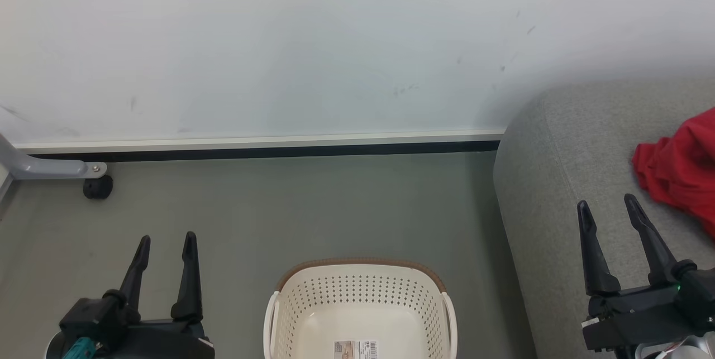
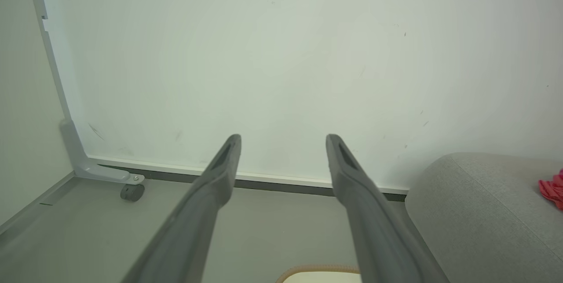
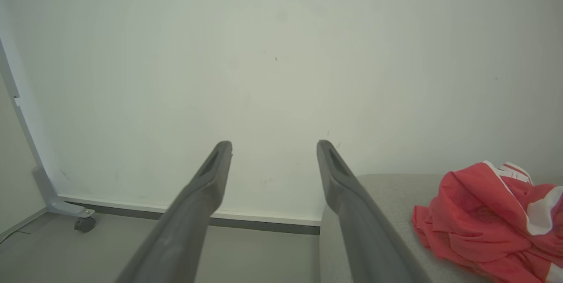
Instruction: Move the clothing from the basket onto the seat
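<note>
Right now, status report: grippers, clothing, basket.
Left gripper open, empty. Right gripper open, empty, beside seat. Clothing on seat; none seen in basket. Caster far left, not obstructing.

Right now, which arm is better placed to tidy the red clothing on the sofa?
Right. The right gripper is open over the sofa, just beside the clothing. The left gripper is open over the floor, on the far side of the basket from the sofa.
</note>
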Tool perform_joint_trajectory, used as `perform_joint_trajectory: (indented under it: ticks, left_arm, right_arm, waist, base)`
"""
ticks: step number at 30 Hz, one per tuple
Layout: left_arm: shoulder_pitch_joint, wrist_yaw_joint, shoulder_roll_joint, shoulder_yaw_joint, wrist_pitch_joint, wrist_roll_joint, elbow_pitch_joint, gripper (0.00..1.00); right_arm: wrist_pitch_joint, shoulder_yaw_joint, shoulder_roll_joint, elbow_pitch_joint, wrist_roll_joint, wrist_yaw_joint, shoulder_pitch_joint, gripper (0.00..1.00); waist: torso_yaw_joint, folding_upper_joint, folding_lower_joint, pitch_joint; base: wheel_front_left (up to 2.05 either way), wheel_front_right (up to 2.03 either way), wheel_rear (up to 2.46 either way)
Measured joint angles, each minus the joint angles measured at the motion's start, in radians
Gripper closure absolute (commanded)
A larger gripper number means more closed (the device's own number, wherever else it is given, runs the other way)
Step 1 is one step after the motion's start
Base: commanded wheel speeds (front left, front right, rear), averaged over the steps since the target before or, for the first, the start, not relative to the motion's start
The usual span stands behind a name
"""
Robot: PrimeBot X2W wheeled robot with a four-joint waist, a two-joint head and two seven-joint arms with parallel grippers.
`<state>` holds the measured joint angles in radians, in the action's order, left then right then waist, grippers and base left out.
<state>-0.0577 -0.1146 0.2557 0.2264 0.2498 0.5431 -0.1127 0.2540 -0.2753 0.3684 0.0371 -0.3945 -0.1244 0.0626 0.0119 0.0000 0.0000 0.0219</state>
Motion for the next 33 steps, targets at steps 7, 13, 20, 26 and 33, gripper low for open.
perform_joint_trajectory:
  ticks: [7,13,20,26,33]
  left_arm:
    - [0.000,0.002,-0.013,-0.009,0.000,-0.010,0.000,0.00]
    - [0.000,0.021,-0.017,-0.017,0.000,-0.019,0.000,1.00]
    - [0.032,0.024,-0.045,-0.009,-0.008,-0.005,-0.049,1.00]
    - [0.032,0.036,-0.052,-0.029,-0.029,0.035,-0.052,1.00]
    - [0.031,0.046,-0.064,-0.051,-0.055,0.111,-0.060,1.00]
  right_arm:
    - [0.000,0.016,-0.012,0.004,0.012,0.000,-0.005,0.00]
    - [0.000,0.026,-0.023,0.009,0.019,0.000,-0.011,1.00]
    - [-0.008,0.011,-0.063,-0.043,0.014,0.002,-0.046,1.00]
    - [-0.026,0.037,-0.072,-0.053,-0.041,0.013,-0.046,1.00]
    - [-0.052,0.064,-0.091,-0.072,-0.132,0.029,-0.044,1.00]
  waist:
    - [-0.004,0.0000,0.0000,0.002]
    - [-0.005,0.0000,0.0000,0.003]
    - [-0.005,0.0000,0.0000,0.003]
    - [-0.006,0.0000,0.0000,0.002]
    - [-0.006,0.0000,0.0000,0.000]
  base:
    - [0.00,0.00,0.00]
    - [0.00,0.00,0.00]
    - [0.00,0.00,0.00]
    - [0.00,0.00,0.00]
    - [0.00,0.00,0.00]
